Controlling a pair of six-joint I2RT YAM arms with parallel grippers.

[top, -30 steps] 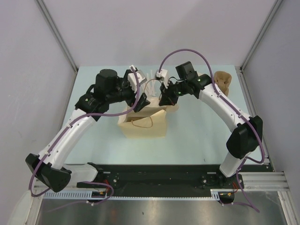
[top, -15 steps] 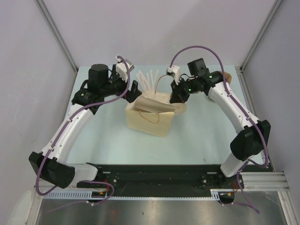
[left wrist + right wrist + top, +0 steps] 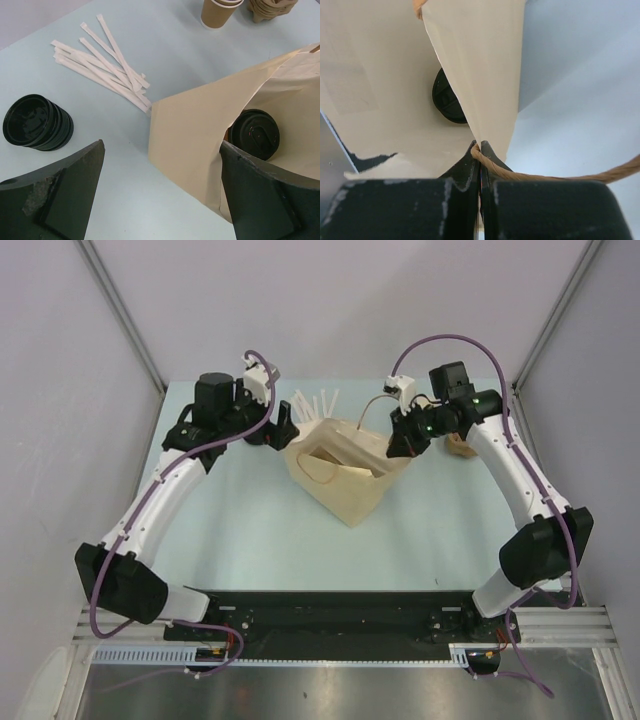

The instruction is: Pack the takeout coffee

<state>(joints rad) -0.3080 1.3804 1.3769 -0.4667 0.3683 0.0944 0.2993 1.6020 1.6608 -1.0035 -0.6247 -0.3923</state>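
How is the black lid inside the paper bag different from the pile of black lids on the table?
The lid in the bag is a single one; the pile of lids is several stacked. The lid in the bag is partly hidden by a wall of the paper bag; the pile of lids stands in full view on the table. Both are round, black and glossy.

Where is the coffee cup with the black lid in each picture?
Top external: not seen, hidden inside the tan kraft-paper bag.
Left wrist: the takeout coffee's round black plastic lid shows right of centre, in the bag's mouth.
Right wrist: lid left of centre, behind a bag wall.
Shared landmark: the bag.
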